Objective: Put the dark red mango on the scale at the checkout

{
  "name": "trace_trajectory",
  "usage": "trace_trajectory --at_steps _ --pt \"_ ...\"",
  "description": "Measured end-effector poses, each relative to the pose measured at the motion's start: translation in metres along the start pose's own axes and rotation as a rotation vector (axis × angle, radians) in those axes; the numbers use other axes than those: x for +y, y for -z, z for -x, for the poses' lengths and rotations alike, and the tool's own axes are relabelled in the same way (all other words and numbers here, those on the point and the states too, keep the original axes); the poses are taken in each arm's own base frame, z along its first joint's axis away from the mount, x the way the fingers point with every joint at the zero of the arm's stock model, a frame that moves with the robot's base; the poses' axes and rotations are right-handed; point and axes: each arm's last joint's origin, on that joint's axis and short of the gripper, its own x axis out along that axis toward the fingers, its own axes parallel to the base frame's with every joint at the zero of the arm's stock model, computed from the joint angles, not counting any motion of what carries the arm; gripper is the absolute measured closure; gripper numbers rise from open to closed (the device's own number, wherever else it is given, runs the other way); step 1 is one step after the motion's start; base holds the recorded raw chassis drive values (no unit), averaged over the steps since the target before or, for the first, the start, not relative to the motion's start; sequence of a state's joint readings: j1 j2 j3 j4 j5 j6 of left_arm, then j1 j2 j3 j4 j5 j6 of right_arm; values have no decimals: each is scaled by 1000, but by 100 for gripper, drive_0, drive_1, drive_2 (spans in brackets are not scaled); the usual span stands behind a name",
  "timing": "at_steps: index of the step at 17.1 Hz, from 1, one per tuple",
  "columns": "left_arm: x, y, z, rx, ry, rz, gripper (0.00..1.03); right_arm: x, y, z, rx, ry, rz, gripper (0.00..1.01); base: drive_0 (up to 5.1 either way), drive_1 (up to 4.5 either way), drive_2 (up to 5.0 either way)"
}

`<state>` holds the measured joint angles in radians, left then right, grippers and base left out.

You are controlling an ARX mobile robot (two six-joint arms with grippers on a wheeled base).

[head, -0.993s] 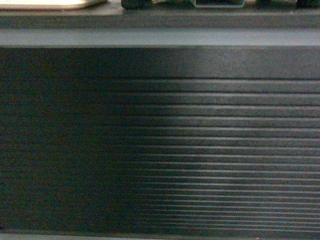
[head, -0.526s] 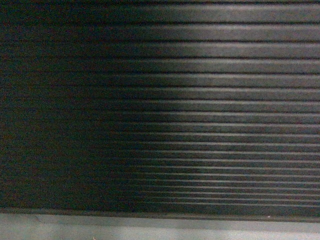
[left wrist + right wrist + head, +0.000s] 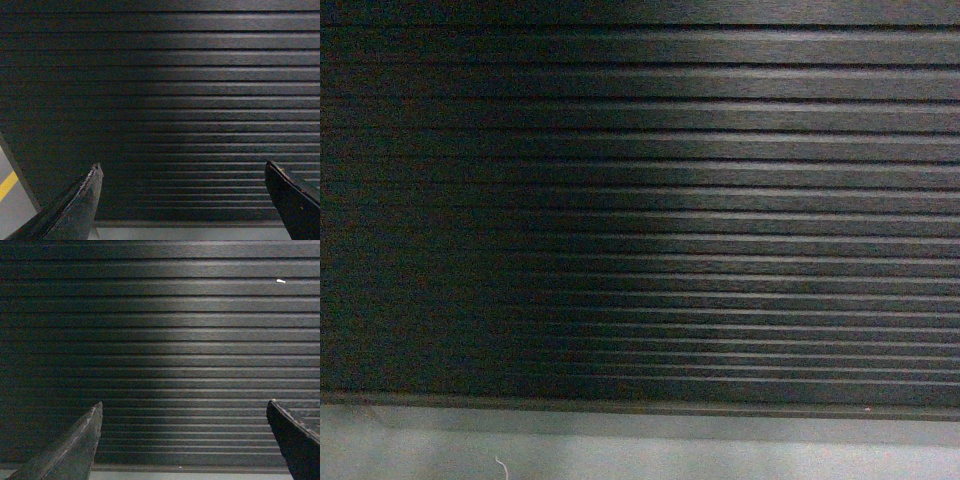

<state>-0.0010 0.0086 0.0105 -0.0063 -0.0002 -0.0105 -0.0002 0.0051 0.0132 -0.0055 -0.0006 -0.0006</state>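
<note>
Dark ribbed panel [image 3: 640, 200] across all three views, pale floor strip [image 3: 640, 450] along its foot — no mango, no scale, no checkout counter anywhere in sight, so whereabouts of the task's fruit impossible to tell. Left gripper [image 3: 182, 200] and right gripper [image 3: 184, 440] both spread wide, nothing between the fingers, facing the panel. Hard to judge the stage from this — best to bring counter, scale and mango into view before committing either arm.

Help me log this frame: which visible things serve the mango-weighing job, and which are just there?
Job: left gripper, open, empty; right gripper, open, empty. No mango or scale in view.

Just there: dark ribbed panel; grey floor; yellow line.
</note>
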Motion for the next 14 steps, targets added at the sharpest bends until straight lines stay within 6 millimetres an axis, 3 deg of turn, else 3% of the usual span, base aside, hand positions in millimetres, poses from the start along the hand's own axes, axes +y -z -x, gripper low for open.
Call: trace_trajectory --at_steps 14 --pt "0 0 0 0 0 0 5 0 0 0 0 0 0 3 0 0 0"
